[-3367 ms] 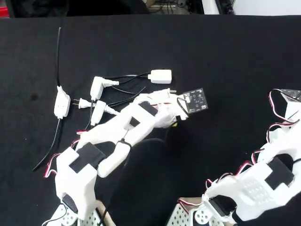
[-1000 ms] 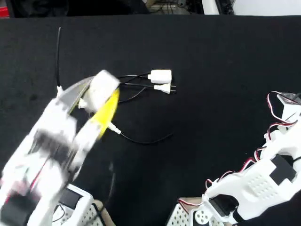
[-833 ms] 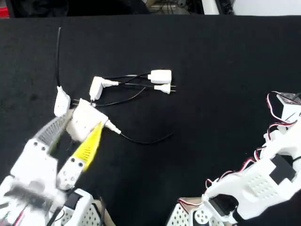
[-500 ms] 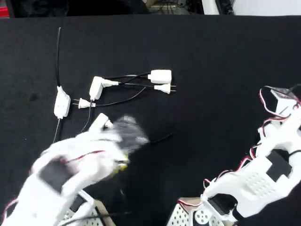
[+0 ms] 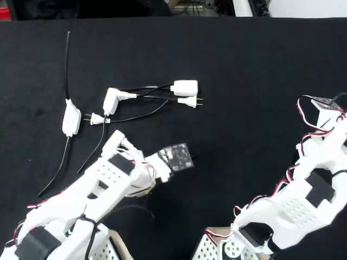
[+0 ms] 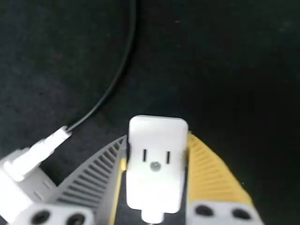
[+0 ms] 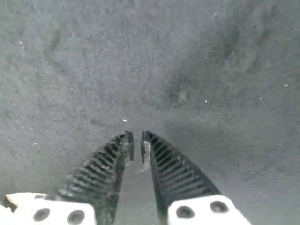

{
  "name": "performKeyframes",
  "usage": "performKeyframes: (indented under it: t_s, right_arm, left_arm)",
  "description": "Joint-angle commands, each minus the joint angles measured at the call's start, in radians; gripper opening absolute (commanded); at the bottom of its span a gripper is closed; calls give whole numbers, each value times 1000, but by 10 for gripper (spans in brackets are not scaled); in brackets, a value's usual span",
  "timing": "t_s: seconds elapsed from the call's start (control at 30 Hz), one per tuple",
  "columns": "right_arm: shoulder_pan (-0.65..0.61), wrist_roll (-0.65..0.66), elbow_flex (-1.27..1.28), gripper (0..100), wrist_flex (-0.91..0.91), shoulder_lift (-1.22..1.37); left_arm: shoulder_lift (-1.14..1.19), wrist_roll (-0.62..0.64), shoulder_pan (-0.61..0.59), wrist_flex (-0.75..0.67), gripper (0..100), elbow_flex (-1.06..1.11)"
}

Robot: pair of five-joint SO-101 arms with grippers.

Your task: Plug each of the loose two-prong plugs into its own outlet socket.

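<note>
Counting from left to right on the counter (image 5: 260, 65), I find two loose two-prong plugs and four white blocks on black cables. The long block (image 5: 71, 118) is farthest left, its long axis pointing away from the arms. Just beside it lies the first plug (image 5: 96, 118), with its long axis across and its prongs pointing at the long block, near but apart. Next is the angled block (image 5: 111, 101). The near block (image 5: 115, 142) lies right at the wrist of the left arm (image 5: 103, 179). More to the right is the rectangular block (image 5: 185, 87). Just beside it, on the arms' side, lies the second plug (image 5: 187, 101), its long axis across and its prongs pointing right.

The left pincer (image 6: 158, 139) is closed on one outlet socket (image 6: 157, 161), between the grey finger (image 6: 93, 173) and the yellow finger (image 6: 211, 173). The socket's long axis runs along the fingers and its rounded end passes the tips. Its face with two slots and one round hole looks to the wrist camera. I cannot tell which block of the high view this is.

The right pincer (image 7: 136, 138) is almost closed, with only a thin slit between the tips. It holds nothing, and both plugs are well apart from it.
</note>
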Motion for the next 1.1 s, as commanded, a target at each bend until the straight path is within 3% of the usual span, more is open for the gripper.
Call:
performKeyframes:
  t_s: [0.0,0.1,0.27,0.33,0.43,0.5,0.6,0.8,1.07]
  right_arm:
    - [-12,-6,-45,40,2,-4]
    - [-9,-6,-45,40,-3,-2]
    - [-2,-6,-44,40,-28,-2]
    - [-5,-6,-44,40,-28,-2]
    - [-12,-6,-44,40,-28,-2]
    - [-12,-9,-44,40,-28,-2]
    - [-12,-11,-44,40,-26,-2]
    - [-5,-11,-44,40,-26,-2]
    - [-11,-11,-44,40,-28,-2]
  left_arm:
    - [-69,71,-24,11,339,-38]
    - [-183,72,-24,129,366,-47]
    - [-499,-2,-2,338,320,-10]
    - [-611,-2,41,354,300,41]
    - [-652,101,122,316,293,128]
    - [-608,157,177,229,293,189]
    - [-474,121,179,146,290,206]
    - [-118,75,10,15,289,110]
    - [172,-64,-119,60,289,-96]
